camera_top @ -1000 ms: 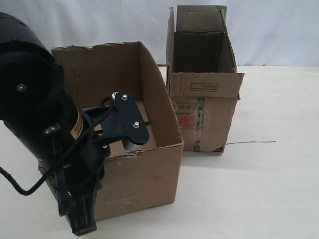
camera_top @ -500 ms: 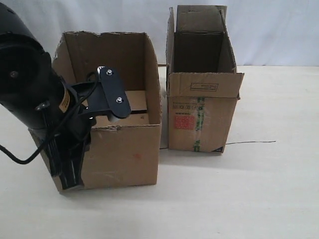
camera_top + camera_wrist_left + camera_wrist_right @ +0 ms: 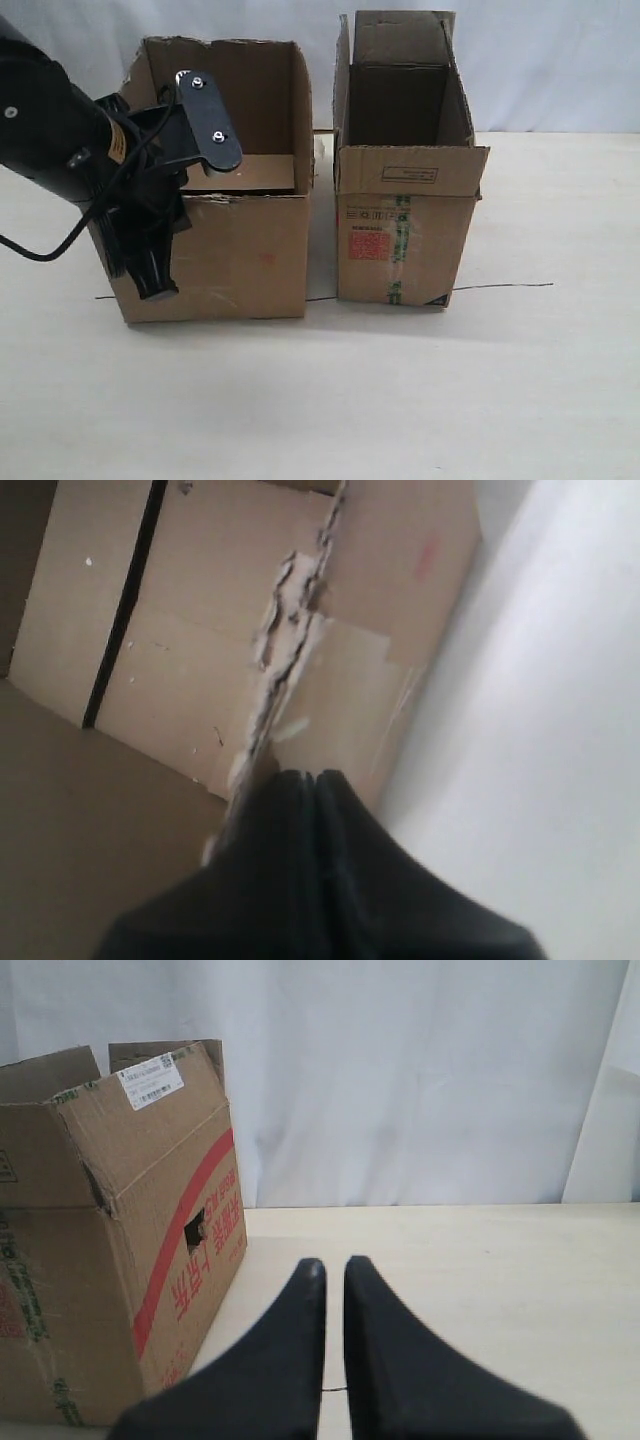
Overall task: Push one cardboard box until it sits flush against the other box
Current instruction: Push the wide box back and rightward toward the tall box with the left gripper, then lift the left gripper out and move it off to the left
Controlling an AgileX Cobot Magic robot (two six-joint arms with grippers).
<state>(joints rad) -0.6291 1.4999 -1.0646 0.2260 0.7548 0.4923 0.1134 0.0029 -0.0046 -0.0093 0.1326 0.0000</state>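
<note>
The wide cardboard box (image 3: 240,255) with the ragged rim stands left of centre, its front face square to the exterior view. The other box (image 3: 405,235), narrower with a red label and green tape, stands to its right, and a narrow gap of table shows between them. My left gripper (image 3: 153,288) is shut and rests against the wide box's front face, left of its middle. In the left wrist view the shut left gripper (image 3: 316,776) sits at the box's torn edge (image 3: 290,660). My right gripper (image 3: 333,1264) is shut with nothing in it and is apart from the other box (image 3: 110,1230).
A thin dark line (image 3: 500,287) runs across the pale table (image 3: 450,400) past the narrower box's right corner. A white backdrop (image 3: 560,60) closes off the far side. The left arm's black body (image 3: 60,140) hangs over the table's left part.
The wide box has swung from a slanted pose near the camera to a squared one farther back and left. My left arm has moved back and left with it.
</note>
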